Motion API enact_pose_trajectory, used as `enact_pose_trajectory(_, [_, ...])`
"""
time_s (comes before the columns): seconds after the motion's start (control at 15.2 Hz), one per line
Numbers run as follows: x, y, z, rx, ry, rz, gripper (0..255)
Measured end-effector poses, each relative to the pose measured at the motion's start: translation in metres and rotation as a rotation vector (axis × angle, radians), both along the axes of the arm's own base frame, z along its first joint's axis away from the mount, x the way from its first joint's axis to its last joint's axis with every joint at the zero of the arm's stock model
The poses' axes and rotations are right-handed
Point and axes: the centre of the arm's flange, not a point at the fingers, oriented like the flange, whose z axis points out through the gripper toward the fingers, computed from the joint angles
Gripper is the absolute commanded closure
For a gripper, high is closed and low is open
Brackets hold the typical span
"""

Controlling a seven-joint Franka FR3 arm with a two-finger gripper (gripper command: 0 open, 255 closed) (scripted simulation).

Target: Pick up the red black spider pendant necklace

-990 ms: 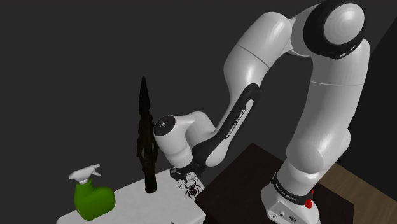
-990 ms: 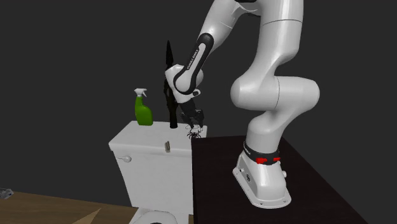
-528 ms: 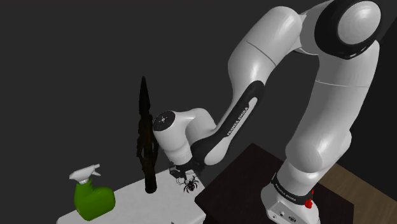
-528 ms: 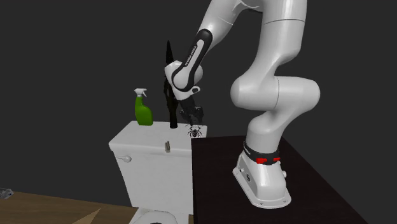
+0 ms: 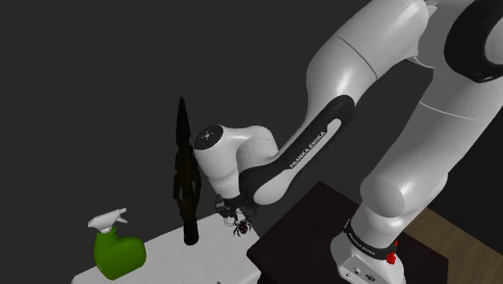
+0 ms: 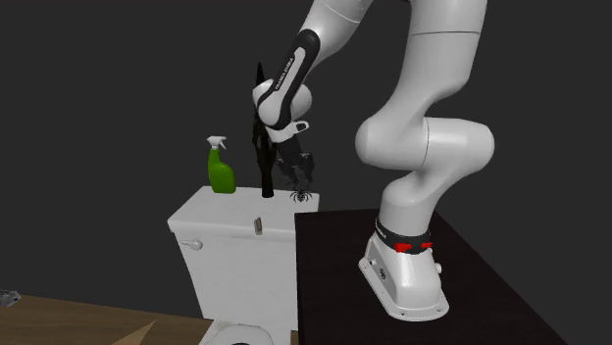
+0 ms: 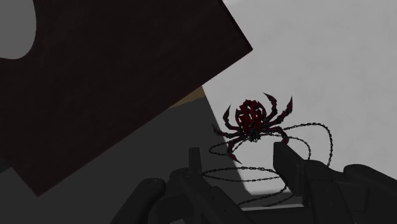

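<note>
Red-and-black spider necklace (image 7: pixel 253 121) is rising with my gripper (image 7: pixel 235 151) (fingers (image 7: pixel 286 162) pinching it). It is now clearing the toilet tank (image 6: pixel 221 230).

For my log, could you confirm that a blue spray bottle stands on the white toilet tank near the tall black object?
Not quite: the spray bottle is green, not blue, as the shoulder view shows; the rest is right.

The white toilet tank lid (image 6: pixel 214 212) bears a green spray bottle (image 6: pixel 222 174) and a tall black spike (image 5: pixel 186 190).
</note>
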Motion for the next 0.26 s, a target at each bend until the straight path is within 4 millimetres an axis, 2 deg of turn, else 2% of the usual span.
enact_pose_trajectory(0.26, [0.000, 0.000, 0.020, 0.000, 0.000, 0.000, 255])
